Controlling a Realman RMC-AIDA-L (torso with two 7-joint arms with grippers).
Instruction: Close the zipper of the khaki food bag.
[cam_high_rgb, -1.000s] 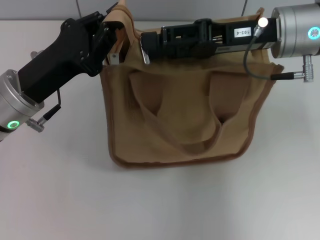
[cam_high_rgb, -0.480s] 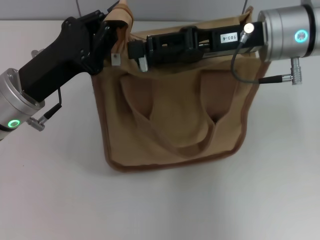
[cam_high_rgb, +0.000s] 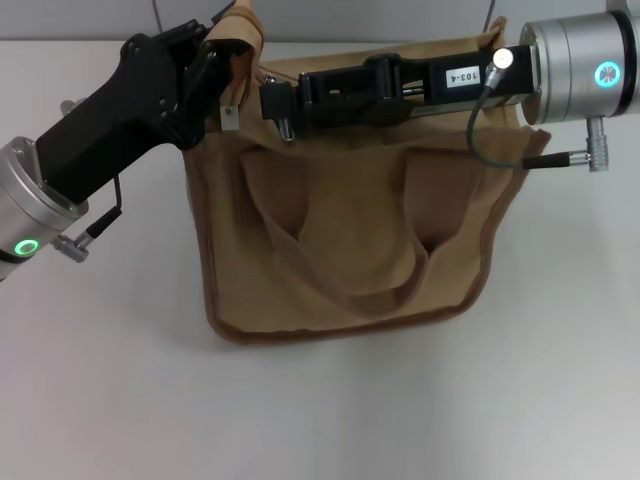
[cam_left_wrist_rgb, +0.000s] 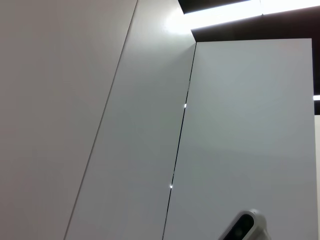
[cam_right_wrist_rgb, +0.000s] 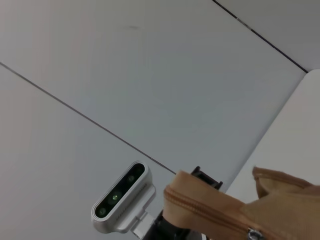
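The khaki food bag (cam_high_rgb: 350, 220) lies on the white table with one handle flat on its side. My left gripper (cam_high_rgb: 222, 62) is shut on the bag's far left top corner and holds that fabric up. My right gripper (cam_high_rgb: 278, 108) reaches in from the right along the bag's top panel, its tip close to the left gripper. A small silver pull tab (cam_high_rgb: 231, 118) hangs between the two grippers. In the right wrist view the zipper (cam_right_wrist_rgb: 200, 211) looks closed at the bag's raised end, with the tab (cam_right_wrist_rgb: 254, 233) just beside it.
The white table (cam_high_rgb: 330, 410) spreads in front of and beside the bag. A grey wall with panel seams (cam_left_wrist_rgb: 177, 140) stands behind. The left wrist camera housing (cam_right_wrist_rgb: 120, 197) shows in the right wrist view.
My right gripper moved left along the bag's top, then eased back slightly right. The bag shifted left with it. My left gripper kept its hold.
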